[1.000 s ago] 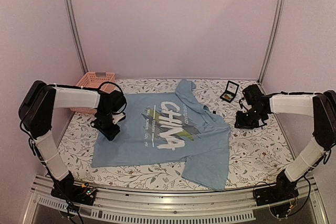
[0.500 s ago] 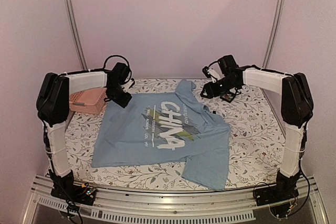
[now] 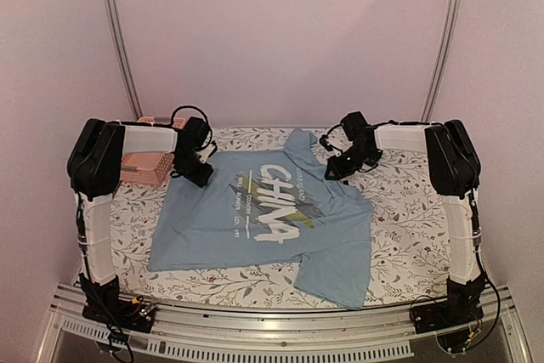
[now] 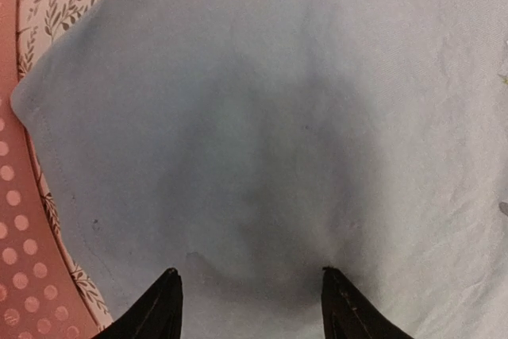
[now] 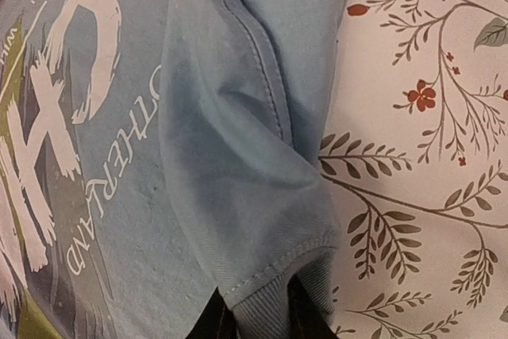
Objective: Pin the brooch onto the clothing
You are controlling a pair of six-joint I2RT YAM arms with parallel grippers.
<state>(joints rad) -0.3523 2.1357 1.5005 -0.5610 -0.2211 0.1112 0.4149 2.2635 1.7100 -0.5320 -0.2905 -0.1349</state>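
Note:
The clothing (image 3: 212, 227), a light blue T-shirt with white "CHINA" lettering, lies flat on the floral table. My left gripper (image 3: 197, 176) is over its far left corner. In the left wrist view it (image 4: 250, 275) stands open, both fingertips just above plain blue fabric (image 4: 278, 117) with nothing between them. My right gripper (image 3: 334, 169) is at the shirt's far right edge by the neck. In the right wrist view it (image 5: 258, 319) is still partly open around a fold of ribbed blue collar (image 5: 238, 196). The brooch is out of view.
A pink perforated basket (image 3: 144, 163) stands at the back left, right beside the shirt's corner; its dotted wall (image 4: 16, 236) shows in the left wrist view. The floral tablecloth (image 5: 429, 156) lies bare to the right of the shirt. Metal rails run along the near edge (image 3: 272, 320).
Both arms moved toward the back of the table onto the shirt's far corners. The right gripper is still closing on the shirt's edge; the left stayed open.

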